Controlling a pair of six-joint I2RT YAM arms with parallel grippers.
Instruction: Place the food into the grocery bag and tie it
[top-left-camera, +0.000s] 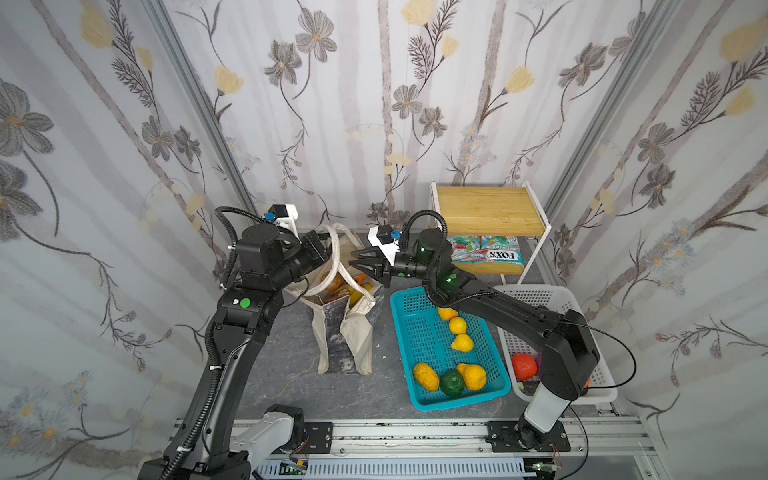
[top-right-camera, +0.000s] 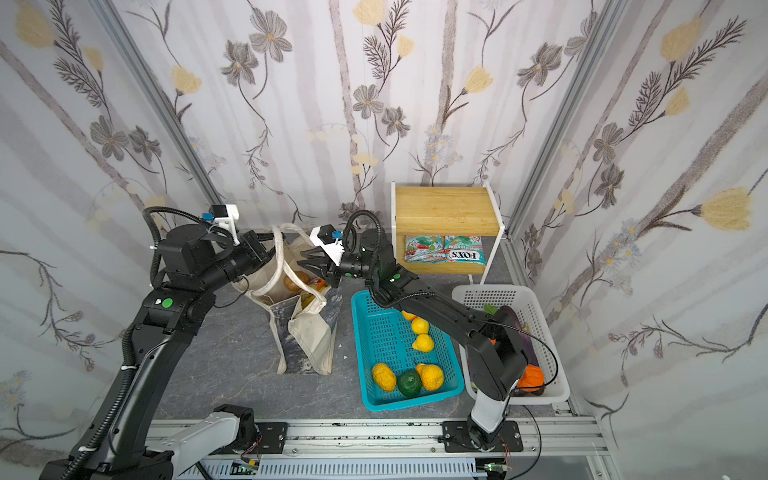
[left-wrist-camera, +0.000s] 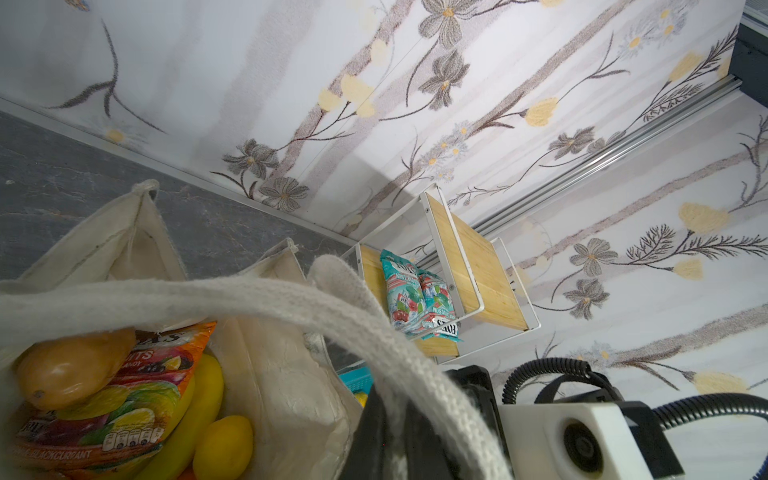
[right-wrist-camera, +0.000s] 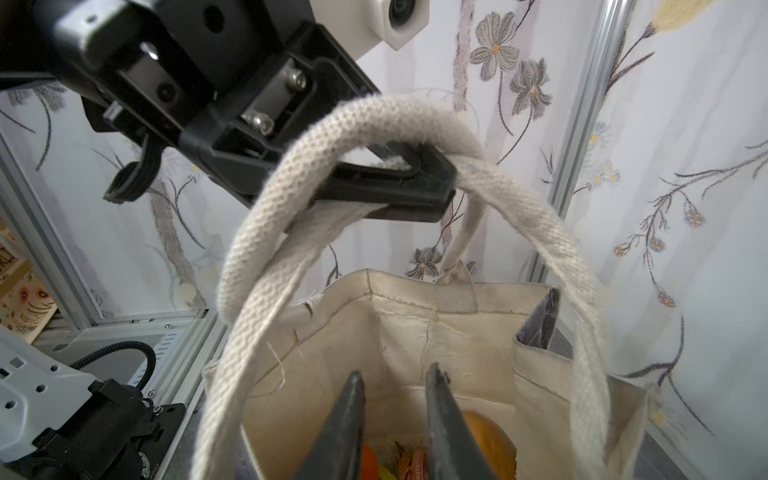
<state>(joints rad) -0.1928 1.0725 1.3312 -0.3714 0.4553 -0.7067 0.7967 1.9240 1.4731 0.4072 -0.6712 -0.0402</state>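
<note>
The bag (top-left-camera: 358, 338) is stood on the table (top-left-camera: 286, 374) beside the teal basket (top-left-camera: 419, 332), with the banana (left-wrist-camera: 203, 399), lemon (left-wrist-camera: 224, 449) and snack packet (left-wrist-camera: 137, 374) packed inside. Its strap handles (right-wrist-camera: 332, 120) are clamped in the closed left gripper (right-wrist-camera: 432, 187) and held high, probably for knotting. The right gripper (right-wrist-camera: 395, 376), its jaws slightly parted and empty, is poised over the bag's mouth.

In the right wrist view, the bottom edge cut off the right claw (right-wrist-camera: 395, 370), and its 2 fingers (right-wrist-camera: 446, 419) hid most of the food (right-wrist-camera: 486, 436) below them in the grocery bag (right-wrist-camera: 415, 332). In a top view, the left claw (top-left-camera: 328, 249) had its tips lost behind the strap handles (top-left-camera: 333, 266). Behind the right claw, the right arm (top-left-camera: 519, 316) covered part of the white basket (top-left-camera: 536, 291), so not all its contents could be told.
</note>
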